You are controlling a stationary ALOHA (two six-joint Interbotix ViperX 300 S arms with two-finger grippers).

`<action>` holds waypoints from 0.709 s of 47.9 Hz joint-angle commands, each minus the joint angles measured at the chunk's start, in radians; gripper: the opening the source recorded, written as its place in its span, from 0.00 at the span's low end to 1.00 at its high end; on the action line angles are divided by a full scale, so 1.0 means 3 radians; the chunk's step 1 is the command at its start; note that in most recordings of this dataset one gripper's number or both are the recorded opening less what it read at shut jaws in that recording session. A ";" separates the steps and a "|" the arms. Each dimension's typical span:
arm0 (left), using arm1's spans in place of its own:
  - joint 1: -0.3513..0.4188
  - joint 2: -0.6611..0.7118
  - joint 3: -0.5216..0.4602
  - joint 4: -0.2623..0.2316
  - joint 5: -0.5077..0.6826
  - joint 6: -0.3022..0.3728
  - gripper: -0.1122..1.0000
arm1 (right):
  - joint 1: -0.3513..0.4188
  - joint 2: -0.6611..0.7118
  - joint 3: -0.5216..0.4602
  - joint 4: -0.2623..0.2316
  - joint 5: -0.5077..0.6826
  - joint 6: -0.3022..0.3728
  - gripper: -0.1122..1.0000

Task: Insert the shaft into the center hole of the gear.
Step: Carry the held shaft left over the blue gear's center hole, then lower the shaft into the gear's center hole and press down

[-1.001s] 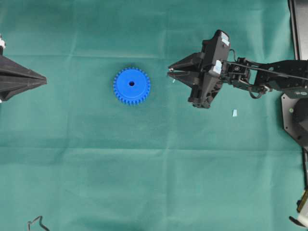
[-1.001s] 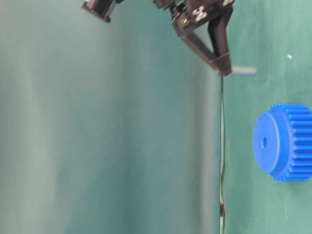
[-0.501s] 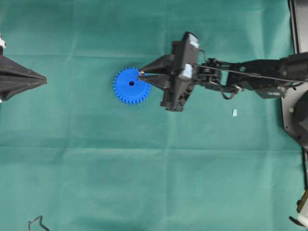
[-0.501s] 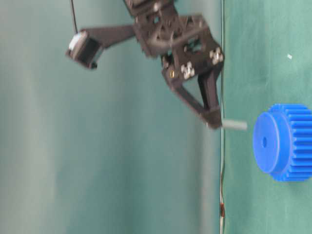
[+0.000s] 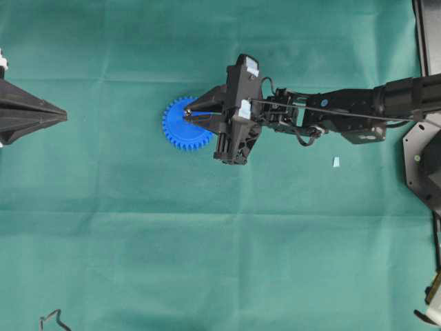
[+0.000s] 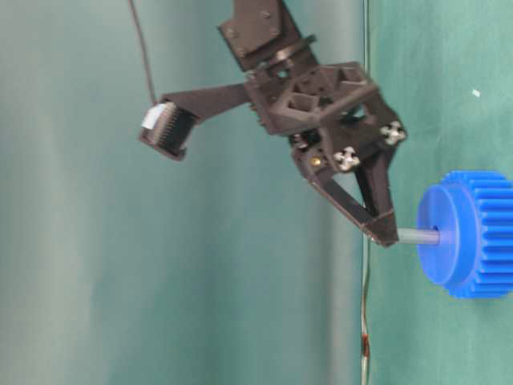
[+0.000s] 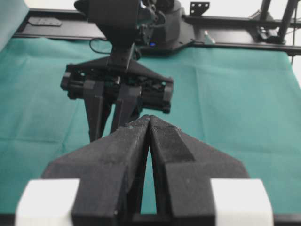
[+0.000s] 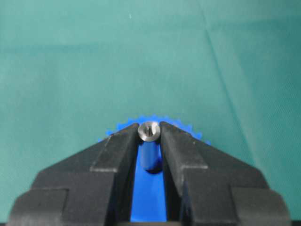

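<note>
Green cloth (image 5: 207, 241) covers the tabletop, where a bright blue toothed plastic gear (image 5: 178, 131) lies left of centre. Clamped on a small silvery metal shaft (image 6: 417, 236), the right gripper (image 5: 187, 115) holds its tip at the gear's hub. By the left edge, the left gripper (image 5: 60, 115) has its fingers pressed together.

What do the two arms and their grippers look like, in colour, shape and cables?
Both are matte black. The right gripper has two long wedge-shaped fingers tapering to narrow tips, on a skeletal frame with silver screws. Thin black cables loop along the right arm, and small white labels sit on the wrist. The left gripper has the same tapered black fingers, with white blocks at their base.
</note>
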 commanded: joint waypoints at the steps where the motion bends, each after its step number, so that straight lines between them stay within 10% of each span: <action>1: 0.0005 0.0020 -0.0082 0.0010 -0.0015 -0.0005 0.10 | -0.0010 -0.0020 -0.0056 0.0015 -0.0015 -0.0005 0.25; 34: 0.0010 0.0020 -0.0082 0.0010 -0.0015 -0.0015 0.10 | -0.0066 -0.0077 0.0010 0.0010 -0.0036 -0.0010 0.26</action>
